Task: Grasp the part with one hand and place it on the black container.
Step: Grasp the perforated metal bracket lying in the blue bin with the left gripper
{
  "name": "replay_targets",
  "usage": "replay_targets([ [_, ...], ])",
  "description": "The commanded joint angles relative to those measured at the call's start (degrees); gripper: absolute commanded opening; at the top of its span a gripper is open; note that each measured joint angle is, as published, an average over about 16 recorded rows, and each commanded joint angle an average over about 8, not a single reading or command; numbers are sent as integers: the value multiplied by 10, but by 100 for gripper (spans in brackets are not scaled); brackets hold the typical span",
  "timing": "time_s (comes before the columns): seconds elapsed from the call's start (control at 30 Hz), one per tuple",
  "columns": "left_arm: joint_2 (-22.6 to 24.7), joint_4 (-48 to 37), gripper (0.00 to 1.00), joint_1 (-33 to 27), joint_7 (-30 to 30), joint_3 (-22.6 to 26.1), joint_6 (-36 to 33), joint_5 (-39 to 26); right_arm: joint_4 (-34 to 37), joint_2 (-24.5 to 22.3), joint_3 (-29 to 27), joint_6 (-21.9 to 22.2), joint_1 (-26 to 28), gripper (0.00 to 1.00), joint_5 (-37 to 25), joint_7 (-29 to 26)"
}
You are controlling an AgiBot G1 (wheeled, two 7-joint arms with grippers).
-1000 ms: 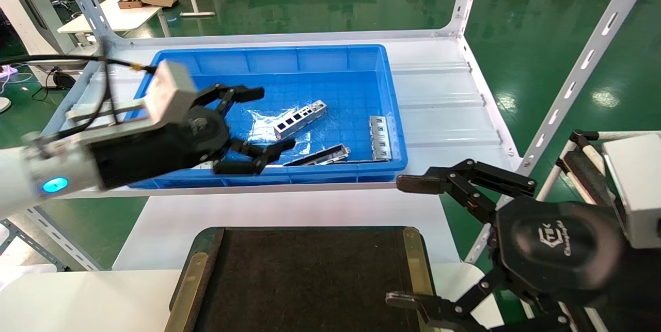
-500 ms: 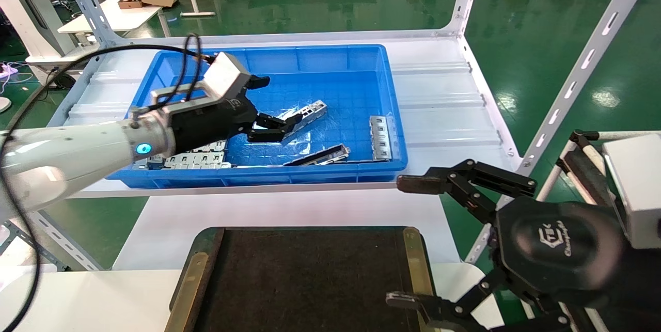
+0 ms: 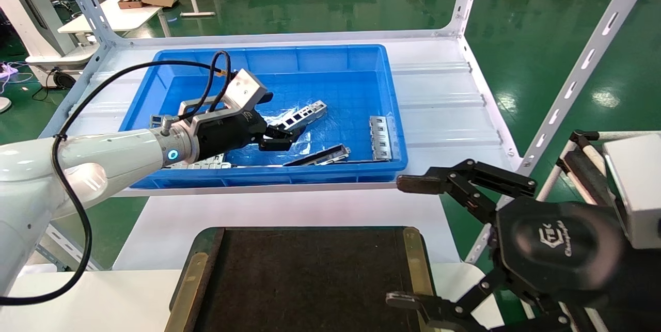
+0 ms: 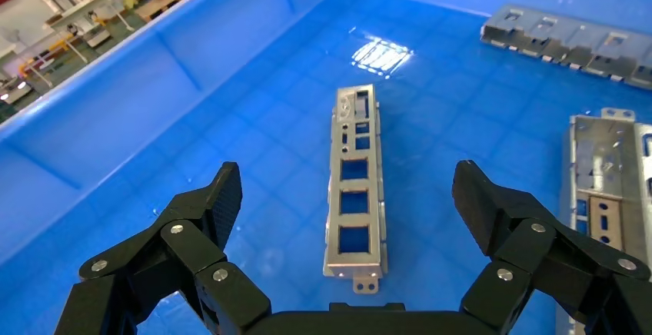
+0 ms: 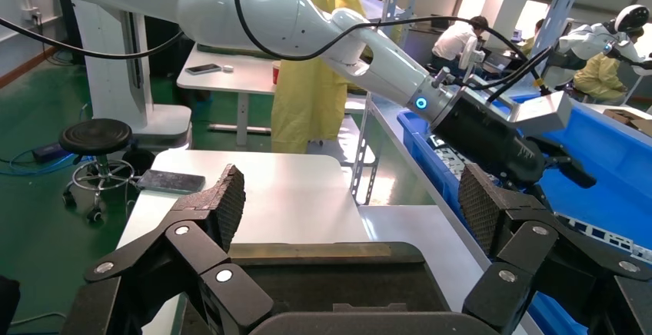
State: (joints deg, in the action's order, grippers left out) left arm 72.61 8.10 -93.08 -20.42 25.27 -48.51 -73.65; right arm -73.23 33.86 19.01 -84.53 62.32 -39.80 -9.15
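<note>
Silver-grey stamped metal bar with rectangular cutouts [image 4: 354,181] lies between the wide-spread fingers of the black left pincer [image 4: 350,197], untouched, inside the deep blue plastic bin [image 3: 330,58]; right pincer [image 3: 413,241] hangs wide, parked.

Layout of bin, parts and tray

The part [image 3: 302,115] is lying in the bin [image 3: 268,56] behind the tray [image 3: 304,275]; the left gripper [image 3: 276,138] is being held just left of it, with the strip [image 3: 320,155] and plate [image 3: 379,138] lying rightward.
</note>
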Motion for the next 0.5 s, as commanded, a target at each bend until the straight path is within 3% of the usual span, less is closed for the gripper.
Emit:
replay_targets([
  [0.03,5,-17,0,-4,-10,-2,3,3,0,0,0,0,0,0,0,0],
  [0.5,12,-65,0,-2,-33,-13,9,18,0,0,0,0,0,0,0,0],
])
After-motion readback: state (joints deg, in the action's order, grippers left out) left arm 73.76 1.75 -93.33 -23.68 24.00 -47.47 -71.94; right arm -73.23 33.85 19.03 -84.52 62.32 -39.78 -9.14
